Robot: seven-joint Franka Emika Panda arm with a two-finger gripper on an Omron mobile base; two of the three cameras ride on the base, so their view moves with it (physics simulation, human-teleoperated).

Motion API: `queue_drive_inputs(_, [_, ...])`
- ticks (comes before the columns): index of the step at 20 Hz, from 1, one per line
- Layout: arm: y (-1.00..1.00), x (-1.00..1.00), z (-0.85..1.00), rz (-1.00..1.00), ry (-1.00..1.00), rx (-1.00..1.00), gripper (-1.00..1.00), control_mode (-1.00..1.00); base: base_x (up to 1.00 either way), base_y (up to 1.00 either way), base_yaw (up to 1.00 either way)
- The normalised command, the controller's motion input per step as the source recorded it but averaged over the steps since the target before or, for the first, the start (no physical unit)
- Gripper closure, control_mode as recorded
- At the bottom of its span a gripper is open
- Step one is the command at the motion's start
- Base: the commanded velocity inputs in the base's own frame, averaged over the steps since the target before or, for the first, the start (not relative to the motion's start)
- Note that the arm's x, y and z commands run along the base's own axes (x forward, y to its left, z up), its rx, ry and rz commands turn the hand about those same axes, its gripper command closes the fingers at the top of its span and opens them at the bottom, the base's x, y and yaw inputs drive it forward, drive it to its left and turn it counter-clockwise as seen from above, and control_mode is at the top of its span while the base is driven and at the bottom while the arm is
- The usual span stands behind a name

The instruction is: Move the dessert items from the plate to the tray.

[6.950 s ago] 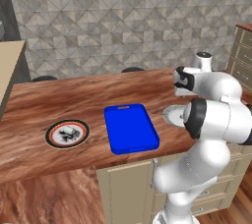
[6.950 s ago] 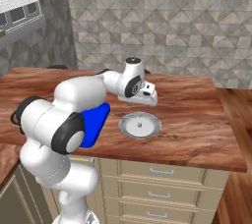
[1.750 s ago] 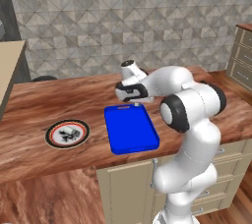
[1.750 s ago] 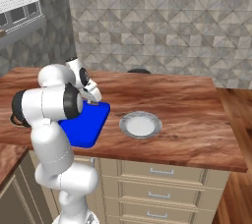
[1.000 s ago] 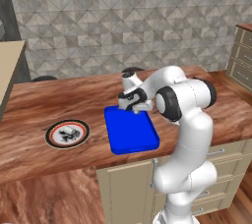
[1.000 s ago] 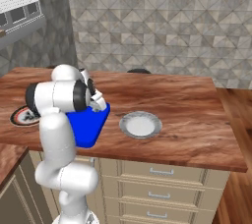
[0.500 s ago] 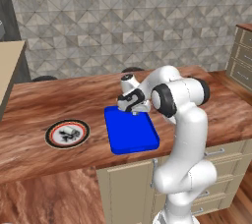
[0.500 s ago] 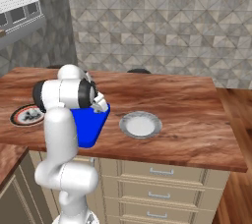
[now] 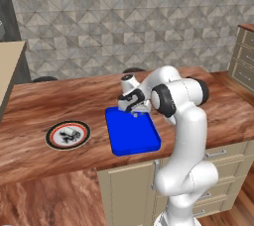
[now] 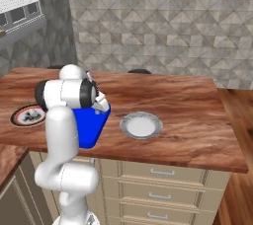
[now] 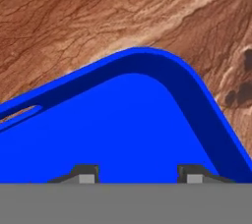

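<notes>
Blue tray [image 9: 131,132] lies under my gripper [image 9: 135,114], whose jaws stand apart, empty; dark marks remain on the plate [image 9: 68,134].

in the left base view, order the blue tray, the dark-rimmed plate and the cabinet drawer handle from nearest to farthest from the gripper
1. Blue tray: directly beneath the gripper, at its far end.
2. Cabinet drawer handle: lower right, on the cabinet front.
3. Dark-rimmed plate: left along the counter; roughly as far as the handle, too close to call.

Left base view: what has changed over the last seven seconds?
The gripper swung left from the counter's right end to the far end of the bright blue rectangular tray, and its jaws now stand apart. The dark-rimmed round plate, tray and plain white dish stayed put.
</notes>
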Motion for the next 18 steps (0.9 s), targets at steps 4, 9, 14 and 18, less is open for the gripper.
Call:
queue_drive_inputs(4, [0.03,-0.16,0.48,0.0,0.03,0.0,-1.0,-1.0,0.0,0.0,0.0])
queue_drive_inputs(9, [0.53,-0.29,0.92,0.01,0.04,0.01,-1.0,-1.0,0.0,0.0,0.0])
queue_drive_inputs(14, [0.88,-0.47,0.81,0.1,0.0,0.0,-1.0,-1.0,0.0,0.0,0.0])
queue_drive_inputs(18, [1.0,-0.44,0.49,0.15,0.06,0.01,-1.0,-1.0,0.0,0.0,0.0])
